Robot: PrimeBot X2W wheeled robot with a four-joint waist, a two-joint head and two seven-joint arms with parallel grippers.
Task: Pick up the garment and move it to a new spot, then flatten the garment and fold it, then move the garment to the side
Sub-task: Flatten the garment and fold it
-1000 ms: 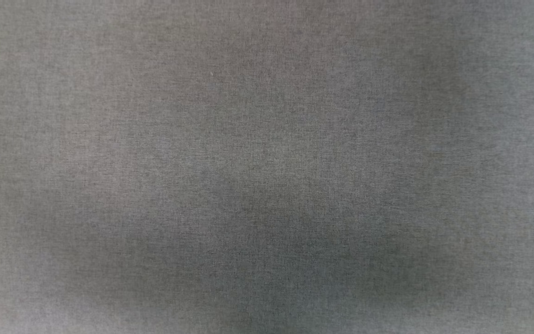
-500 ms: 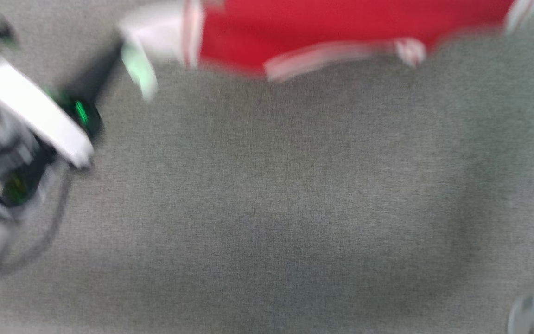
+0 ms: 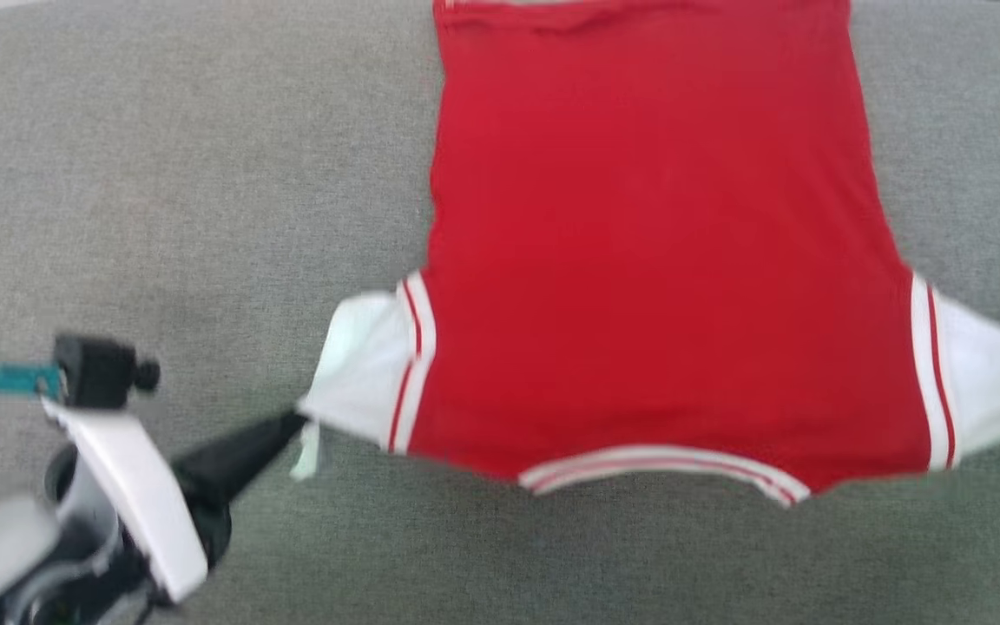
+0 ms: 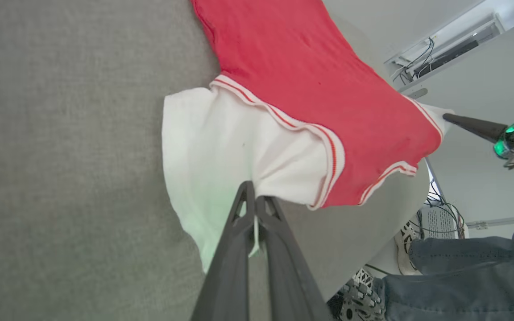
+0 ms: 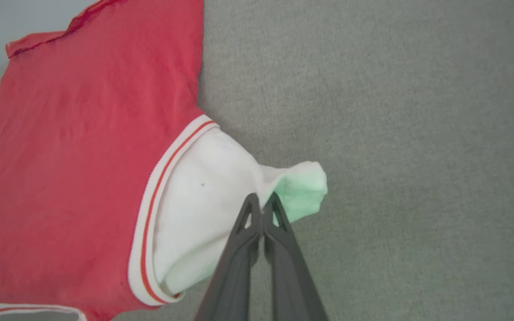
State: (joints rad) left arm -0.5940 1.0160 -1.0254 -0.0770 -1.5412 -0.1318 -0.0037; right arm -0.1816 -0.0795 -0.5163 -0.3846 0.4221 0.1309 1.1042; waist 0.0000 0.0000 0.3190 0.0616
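Note:
The garment (image 3: 656, 243), a red T-shirt with white sleeves and striped trim, is held stretched between my grippers with its collar toward me and raised, only the hem end down on the grey surface. No lettering shows on the upper side. My left gripper (image 3: 296, 421) is shut on the edge of one white sleeve (image 4: 221, 147); the left wrist view has the cloth pinched between the closed fingers (image 4: 252, 198). My right gripper (image 5: 262, 198) is shut on the other white sleeve (image 5: 203, 196). The left wrist view also catches it at the shirt's far corner (image 4: 448, 117).
Grey cloth (image 3: 161, 174) covers the table on all sides of the shirt. Its near edge (image 4: 400, 232) shows in the left wrist view. Beyond that edge are a person's legs in jeans (image 4: 462, 276) and a shoe (image 4: 403, 243), with cables behind.
The head view has gone from bare grey cloth to the spread garment and my left arm. The garment itself has moved, brought into view by both my grippers.

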